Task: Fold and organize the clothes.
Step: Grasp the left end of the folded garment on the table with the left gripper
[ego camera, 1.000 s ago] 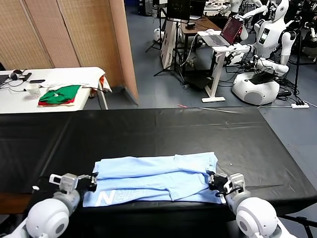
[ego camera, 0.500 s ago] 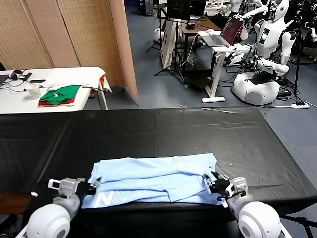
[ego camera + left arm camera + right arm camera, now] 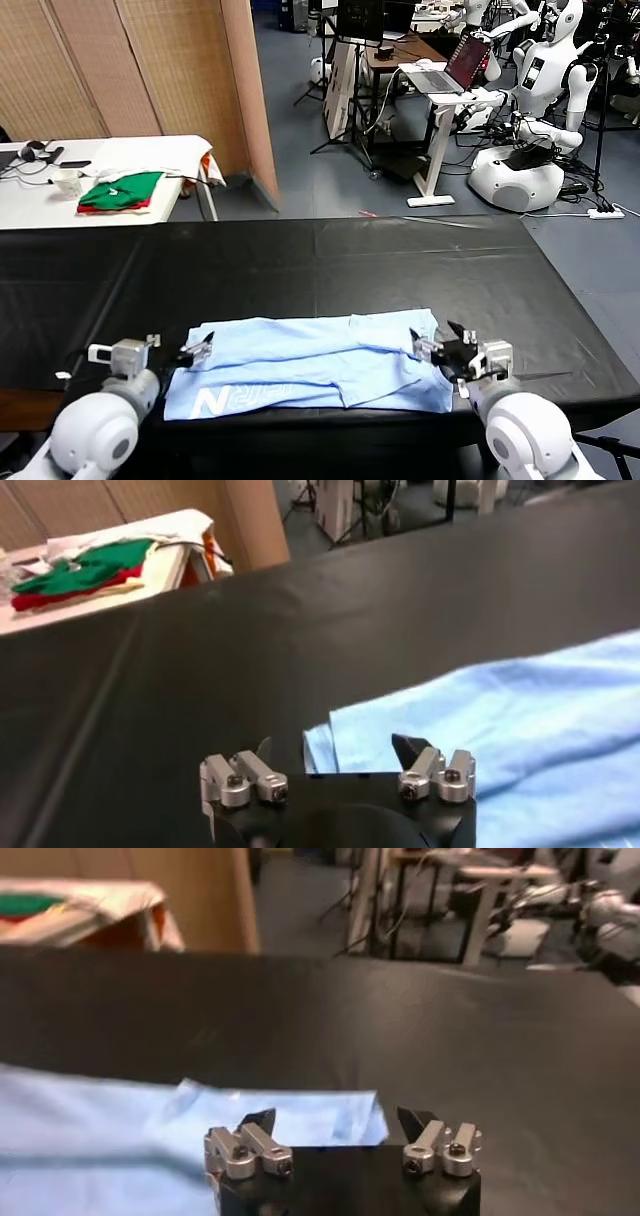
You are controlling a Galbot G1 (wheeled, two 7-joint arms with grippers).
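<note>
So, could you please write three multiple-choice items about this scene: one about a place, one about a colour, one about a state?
1. Where does the T-shirt lie?
A. on the black table, near edge
B. on the white table
C. on the floor

2. What colour is the T-shirt?
A. green
B. red
C. pale blue

3. How do both grippers stand?
A. open, holding nothing
B. shut on cloth
C. out of view

Answers:
1 A, it lies flat between both arms.
2 C, pale blue with a white N.
3 A, the left gripper and the right gripper gape at the shirt's ends.
</note>
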